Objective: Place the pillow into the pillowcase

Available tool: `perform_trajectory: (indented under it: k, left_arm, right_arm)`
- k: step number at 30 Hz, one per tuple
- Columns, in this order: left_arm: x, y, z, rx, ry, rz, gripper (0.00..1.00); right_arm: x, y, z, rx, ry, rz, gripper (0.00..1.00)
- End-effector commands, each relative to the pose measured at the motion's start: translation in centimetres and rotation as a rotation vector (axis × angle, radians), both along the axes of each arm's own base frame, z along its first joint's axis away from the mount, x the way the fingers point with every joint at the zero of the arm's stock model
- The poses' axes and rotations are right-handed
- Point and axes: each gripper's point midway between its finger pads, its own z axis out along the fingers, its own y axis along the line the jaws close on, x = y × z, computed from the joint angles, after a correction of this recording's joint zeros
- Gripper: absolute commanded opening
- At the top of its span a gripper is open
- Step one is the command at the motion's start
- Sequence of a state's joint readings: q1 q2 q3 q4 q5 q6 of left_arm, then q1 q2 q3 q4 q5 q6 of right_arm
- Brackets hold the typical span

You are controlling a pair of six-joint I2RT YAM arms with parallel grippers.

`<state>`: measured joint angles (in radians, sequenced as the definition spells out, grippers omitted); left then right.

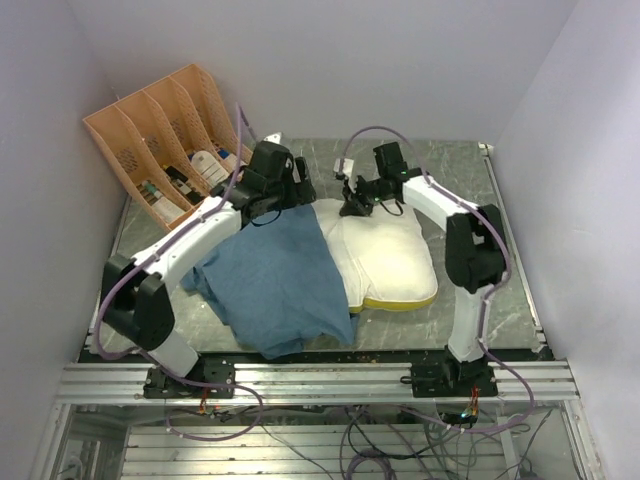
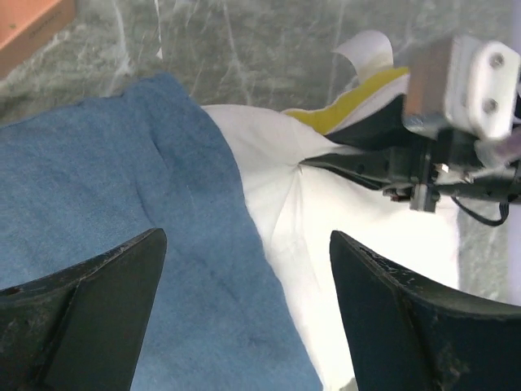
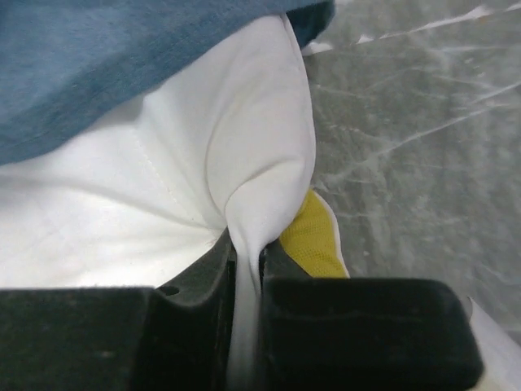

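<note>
The cream-white pillow (image 1: 385, 255) with a yellow edge lies on the table right of centre. The blue pillowcase (image 1: 275, 280) lies crumpled to its left and overlaps its left side. My right gripper (image 1: 356, 206) is shut on a pinched fold of the pillow (image 3: 244, 204) at its far edge, with white fabric squeezed between the jaws. My left gripper (image 1: 285, 190) hovers open over the far end of the pillowcase (image 2: 122, 204), where the blue cloth meets the pillow (image 2: 326, 220). Its two fingers (image 2: 89, 309) stand wide apart with nothing between them.
An orange file rack (image 1: 165, 140) with several compartments stands at the far left of the table. White walls close in on both sides. The marbled grey table (image 1: 470, 180) shows behind and to the right of the pillow.
</note>
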<state>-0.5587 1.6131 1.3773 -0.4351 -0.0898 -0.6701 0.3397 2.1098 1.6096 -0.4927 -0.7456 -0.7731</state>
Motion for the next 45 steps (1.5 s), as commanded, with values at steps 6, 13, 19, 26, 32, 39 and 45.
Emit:
perform_trajectory:
  k: [6, 13, 19, 26, 32, 39, 45]
  left_arm:
    - [-1.9, 0.1, 15.0, -0.228, -0.284, -0.056, 0.89]
    - [-5.5, 0.1, 19.5, -0.394, -0.412, -0.119, 0.81]
    - [-9.2, -3.2, 12.5, -0.29, -0.348, -0.071, 0.83]
    - [-9.1, -4.0, 7.6, -0.117, -0.338, 0.064, 0.84]
    - [-6.0, -5.2, 6.9, 0.053, -0.363, 0.095, 0.83]
    - [-3.2, -6.9, 2.0, 0.234, -0.242, -0.005, 0.64]
    - [-2.5, -7.3, -1.8, 0.259, -0.145, -0.074, 0.57]
  right_arm:
    - [1.8, -3.1, 24.0, 0.236, -0.657, -0.27, 0.0]
    - [-4.2, -5.6, 23.0, 0.219, -0.796, -0.266, 0.0]
    - [-12.6, -3.9, 10.9, 0.173, -0.577, -0.063, 0.0]
    - [-15.7, -3.5, 9.6, 0.184, -0.461, 0.013, 0.0]
    - [-15.8, -3.1, 10.9, 0.224, -0.447, 0.005, 0.0]
    - [-15.6, -3.0, 11.6, 0.241, -0.445, -0.011, 0.0]
    - [-15.6, -2.8, 11.9, 0.251, -0.436, -0.01, 0.0]
